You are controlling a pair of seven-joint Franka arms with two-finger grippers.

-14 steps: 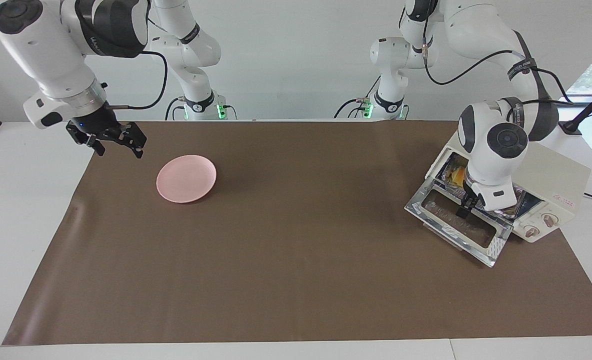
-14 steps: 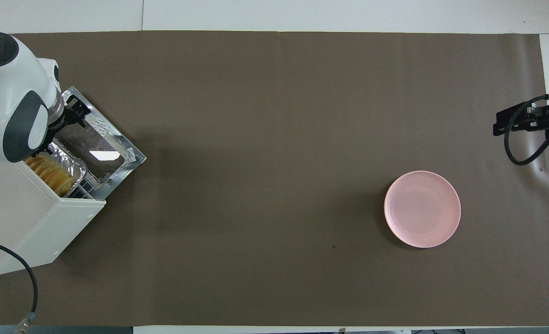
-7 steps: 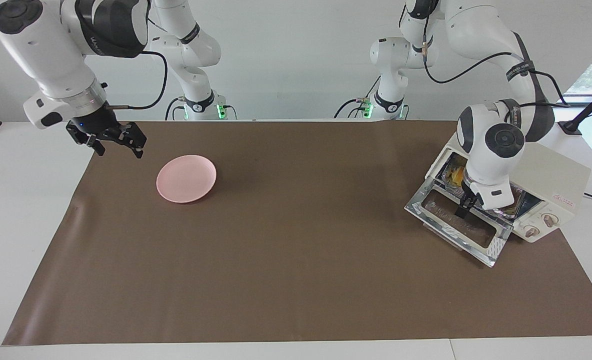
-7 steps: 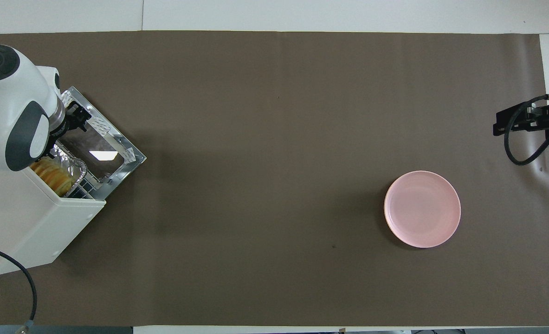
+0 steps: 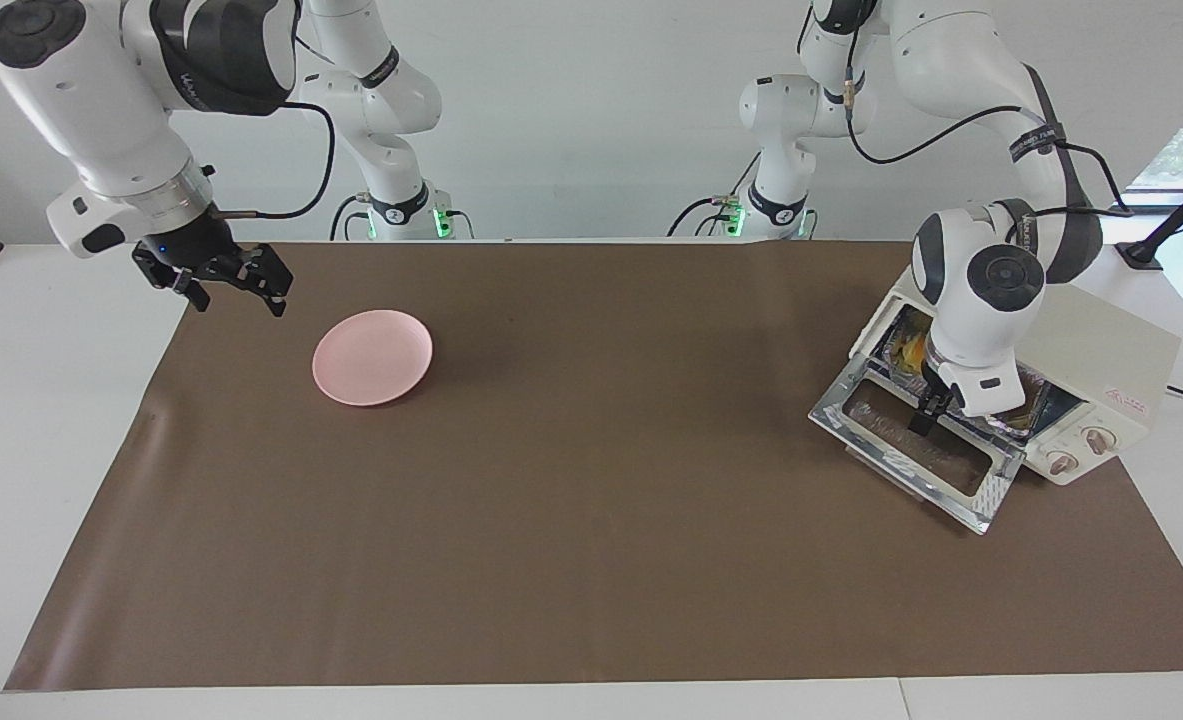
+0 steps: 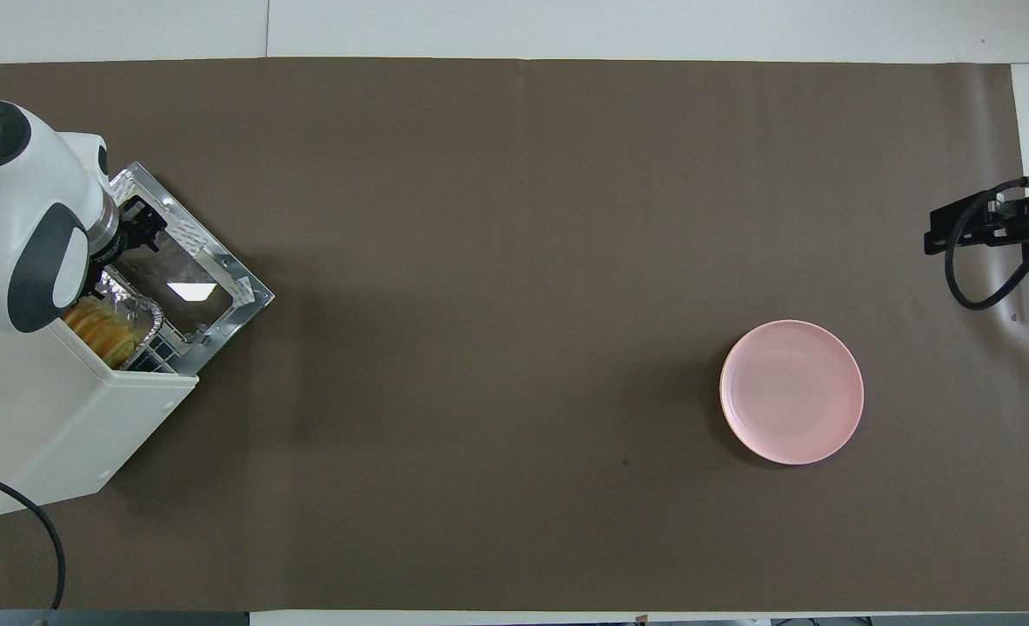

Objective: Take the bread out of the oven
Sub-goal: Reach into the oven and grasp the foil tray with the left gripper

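Still in the oven

We see the oven (image 5: pixel 1101 370) at the left arm's end of the counter (image 5: pixel 591 560), door down, bread (image 6: pixel 101 326) inside. Our left tool (image 5: pixel 926 415) hangs over the door, grip unclear; right tool (image 5: pixel 221 280) waits spread near the plate (image 5: pixel 372 357).

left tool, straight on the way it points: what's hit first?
Likely the glass of the oven's open door: the left tool points down right over it, by the foil tray. The gap between them is unclear.
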